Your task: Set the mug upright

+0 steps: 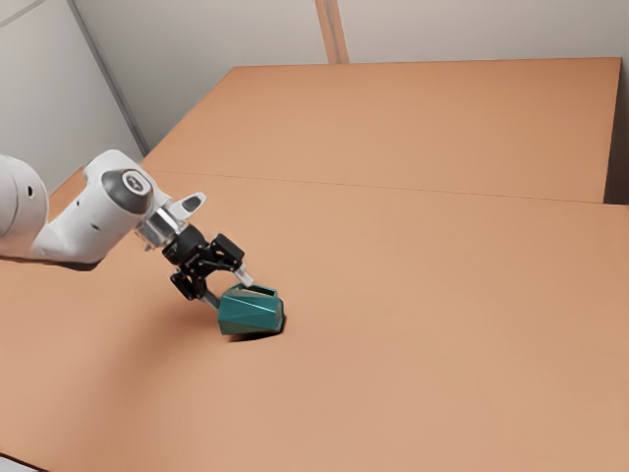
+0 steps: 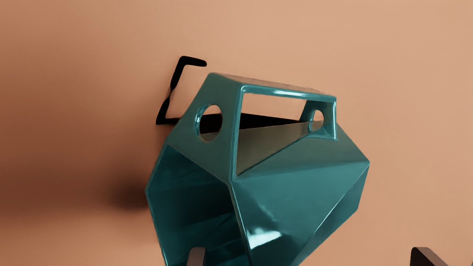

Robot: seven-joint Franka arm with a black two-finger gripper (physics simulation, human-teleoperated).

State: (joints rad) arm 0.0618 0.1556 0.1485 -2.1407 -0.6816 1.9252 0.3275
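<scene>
In the exterior view, the teal faceted mug lies on its side on the table, just below and beside the tips of the gripper. So it is not upright now. If the tips already touch it, I cannot tell.

In the wrist view, the gripper is open, with its two fingers wide apart and nothing held between them. One finger overlaps the mug's open mouth, the other is off to the side of the body. If the first one is inside the mouth, I cannot say. The handle stands up from the body.

I judge the step in hand is getting hold of the mug. Next, the gripper should align, close on it firmly, then turn it until the mouth faces upward.
</scene>
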